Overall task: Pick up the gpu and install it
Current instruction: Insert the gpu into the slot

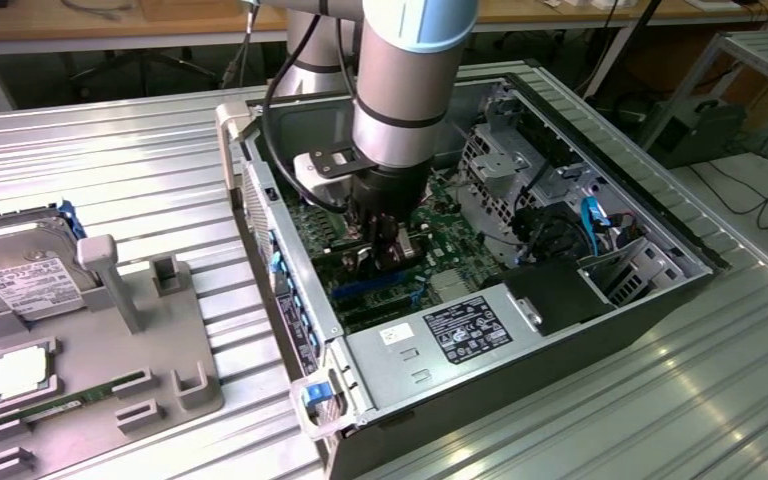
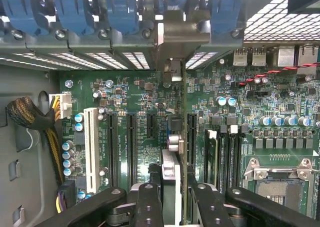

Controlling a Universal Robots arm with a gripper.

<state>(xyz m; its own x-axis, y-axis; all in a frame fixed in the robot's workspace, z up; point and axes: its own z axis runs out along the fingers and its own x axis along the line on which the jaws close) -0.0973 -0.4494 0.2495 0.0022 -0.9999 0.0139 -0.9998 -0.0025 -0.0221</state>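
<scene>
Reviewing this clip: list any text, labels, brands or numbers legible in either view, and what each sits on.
No text is legible.
Power supply label: print too blurred to read.
Hard drive label: rows of print, unreadable.
Motherboard: markings too small to read.
Gpu, held edge-on in the gripper: no readable marking.

My tool (image 2: 172, 199) is clamped on the gpu (image 2: 171, 174), one black finger (image 2: 150, 207) on each side of the thin card, which I see edge-on. The card stands upright over the green motherboard (image 2: 140, 112), running in line with the black expansion slots (image 2: 131, 142) and next to one of them. Its silver bracket (image 2: 172, 42) reaches up to the case's rear wall, among the blue slot clips (image 2: 75, 12). A white slot (image 2: 90, 149) lies beyond the black ones, the CPU socket (image 2: 280, 179) on the opposite side.
</scene>
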